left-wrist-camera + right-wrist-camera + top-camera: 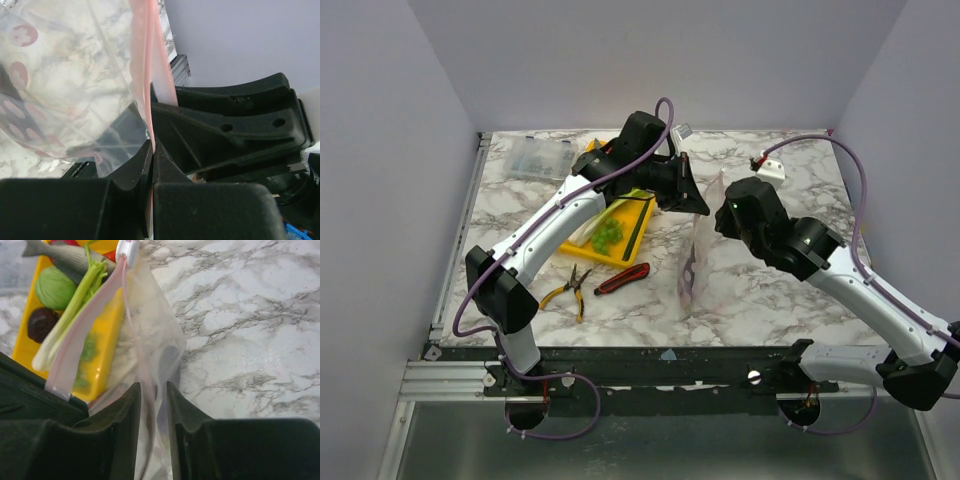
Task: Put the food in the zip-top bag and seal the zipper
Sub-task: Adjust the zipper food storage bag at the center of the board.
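Marble-patterned in white and grey, the surface [770, 290] looks smooth and faintly glossy. It is boxed in by plain pale lilac walls [380, 150] on three sides, with a ribbed metal rail [450, 375] along its near edge.

I have the bag [698, 250] standing on edge near the middle, between the two arms. It is thin, floppy clear film, creased and printed with faint pink round spots. Its zipper [85, 325] is a narrow, matt, pale pink strip along the mouth edge, with a small white plastic slider [127, 250] at its far end.

My left fingers [157, 160], hard black plastic with angular ribs, are pressed together on that pink strip and hold the bag up by it. My right fingers [136, 395] stand apart, one on each side of the bag's film. Whether they touch the film I cannot tell.

The food I can see lies in a shallow yellow plastic tray [20, 342] just left of the bag. From the right wrist I make out a slim grey fish [60, 255], a round ribbed green cabbage [54, 287], a dark glossy eggplant [42, 322] and a long white-green leek [70, 315] lying on a slant. Knobbly green grapes [607, 233] show in the top view.

On the bare surface by the tray's near side lie yellow-handled pliers [572, 288] and a red-and-black knife [622, 279], close together. A clear hard box [535, 157] sits at the back left.
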